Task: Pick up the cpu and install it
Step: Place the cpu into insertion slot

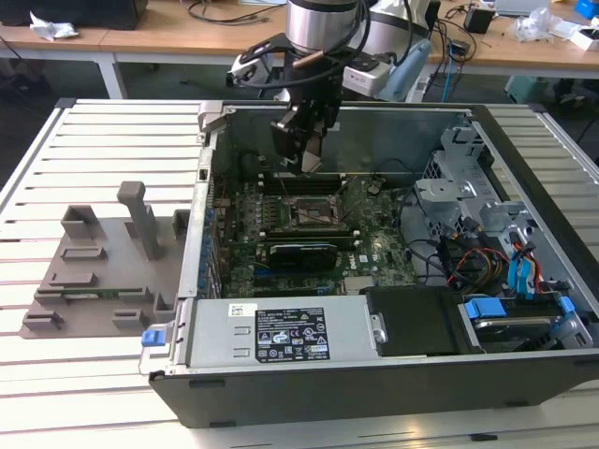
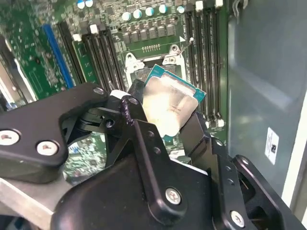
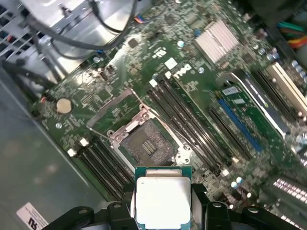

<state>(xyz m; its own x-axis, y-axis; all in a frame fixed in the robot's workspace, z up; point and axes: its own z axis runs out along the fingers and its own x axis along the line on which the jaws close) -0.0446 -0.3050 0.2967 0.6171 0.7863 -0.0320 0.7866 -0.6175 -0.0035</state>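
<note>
Pincer (image 1: 301, 150): clenched on cpu (image 2: 171, 100) by opposite edges, clear above open socket (image 3: 146, 143) of motherboard (image 3: 112, 112). Handling, as judged: square cpu to socket, keep level, lower straight, seat without pressing; risk of socket damage if misaligned.

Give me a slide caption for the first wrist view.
Gripper holds the cpu near the empty socket on the motherboard.
</note>
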